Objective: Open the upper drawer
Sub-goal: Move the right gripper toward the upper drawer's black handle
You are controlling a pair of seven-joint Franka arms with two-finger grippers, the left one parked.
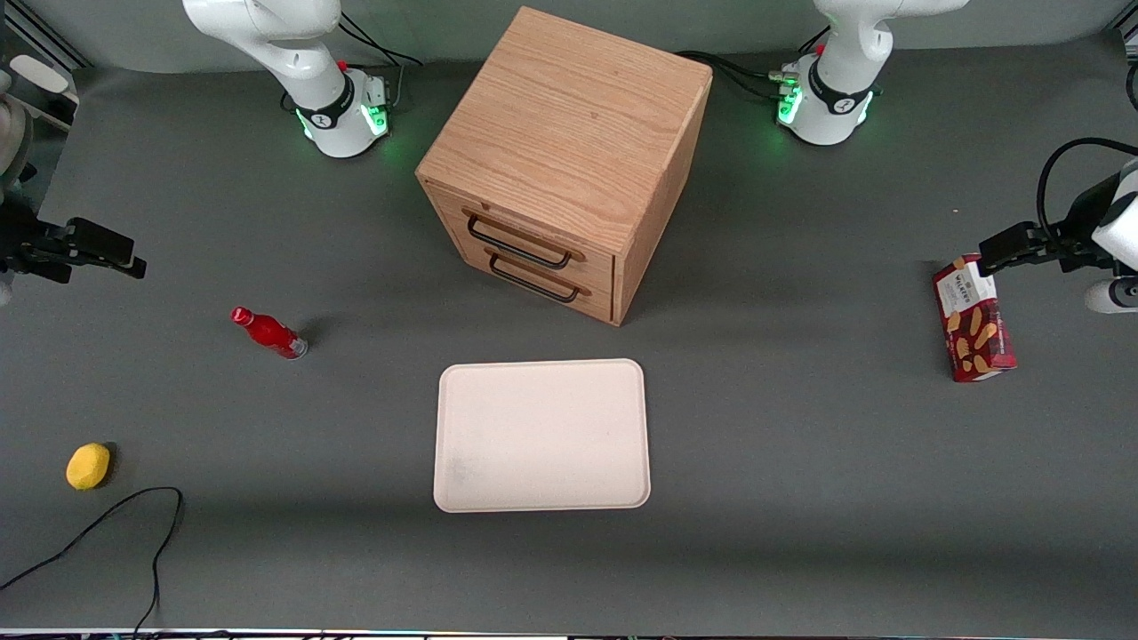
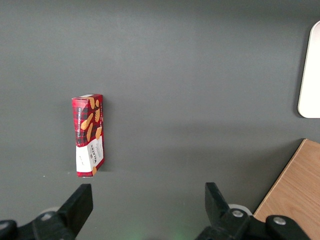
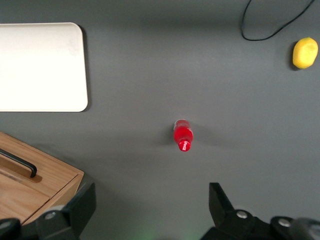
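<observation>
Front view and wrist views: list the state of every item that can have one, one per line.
upper drawer: shut, flush with the cabinet front.
lower drawer: shut.
gripper: open, holding nothing, raised toward the working arm's end of the table, apart from the cabinet.
red bottle: upright, cap on.
tray: flat, nothing on it.
cookie box: closed, lying on the table.
lemon: whole, resting on the table.

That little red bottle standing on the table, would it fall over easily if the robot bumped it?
Probably yes. The red bottle stands upright, tall and narrow on a small base, so a nudge near its cap would likely tip it. Being round, it may then roll. The open gripper hangs high above the table near the bottle, not touching it.
</observation>
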